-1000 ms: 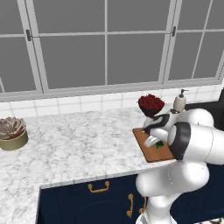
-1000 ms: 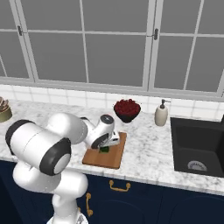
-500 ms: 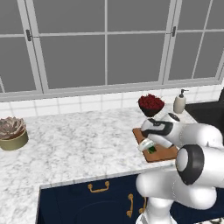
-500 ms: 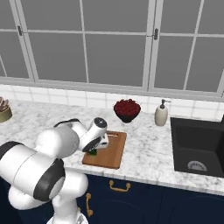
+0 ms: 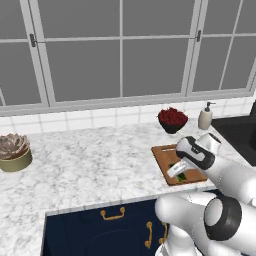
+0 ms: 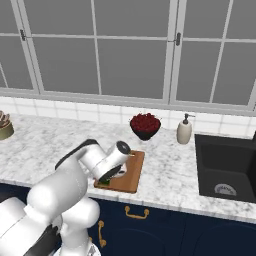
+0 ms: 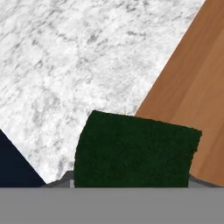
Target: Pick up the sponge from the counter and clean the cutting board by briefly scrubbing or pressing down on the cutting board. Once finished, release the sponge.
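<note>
claw [image 5: 181,176] holding sponge [image 7: 133,151] over near corner of cutting board [image 5: 169,159], counter [image 7: 65,65] edge beside

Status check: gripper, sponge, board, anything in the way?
Gripper low over cutting board, near edge. Sponge between the fingers, dark side to camera. Bowl and soap bottle stand behind, apart.

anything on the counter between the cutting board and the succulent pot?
Nothing: the left base view shows bare counter between the cutting board and the succulent pot.
</note>
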